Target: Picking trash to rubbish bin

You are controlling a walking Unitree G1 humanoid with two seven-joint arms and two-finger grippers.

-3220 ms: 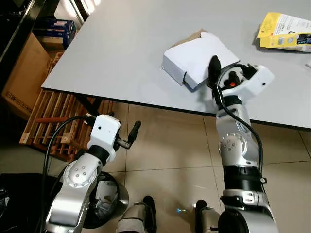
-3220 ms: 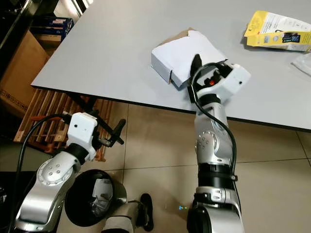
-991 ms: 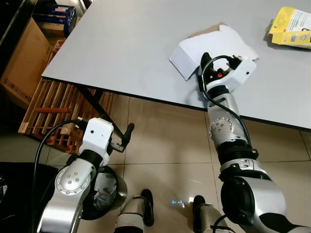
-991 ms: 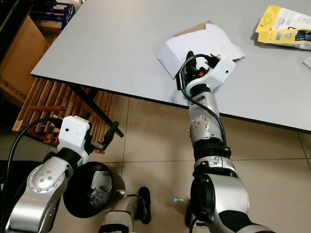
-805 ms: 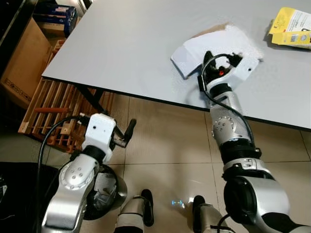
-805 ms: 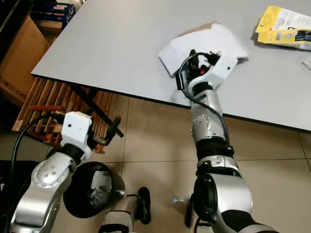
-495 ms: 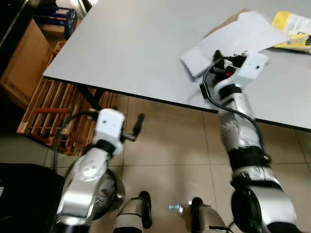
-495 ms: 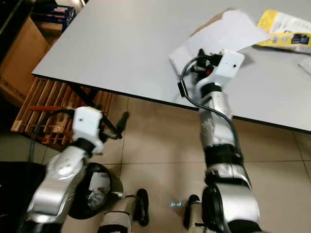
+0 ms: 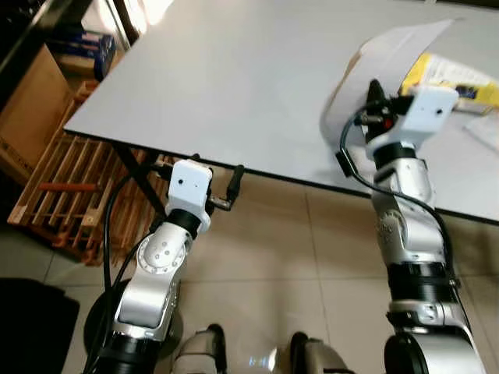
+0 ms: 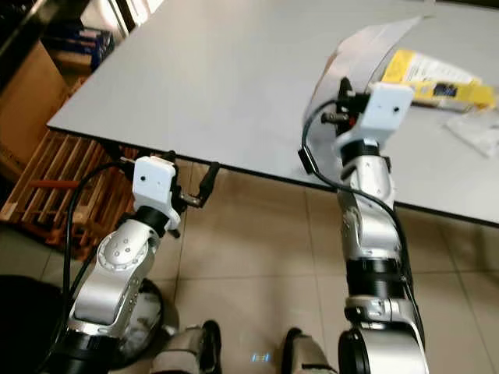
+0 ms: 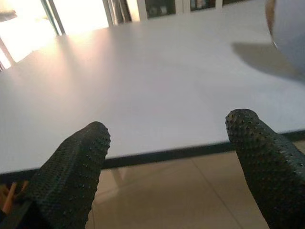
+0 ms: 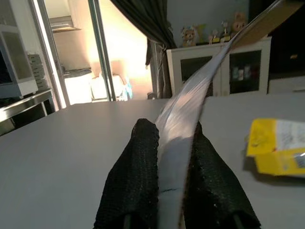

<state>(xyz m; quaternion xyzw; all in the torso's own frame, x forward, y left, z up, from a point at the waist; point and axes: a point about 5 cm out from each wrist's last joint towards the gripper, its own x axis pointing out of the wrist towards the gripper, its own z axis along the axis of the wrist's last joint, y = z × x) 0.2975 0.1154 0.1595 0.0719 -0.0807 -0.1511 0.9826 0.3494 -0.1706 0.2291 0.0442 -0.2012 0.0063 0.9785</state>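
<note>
Head views: right gripper pinching flattened white box upright above the table's near edge, yellow packet behind it, wooden pallet and cardboard box left; left wrist view: left gripper fingers spread before table edge; right wrist view: box clamped between fingers.
</note>
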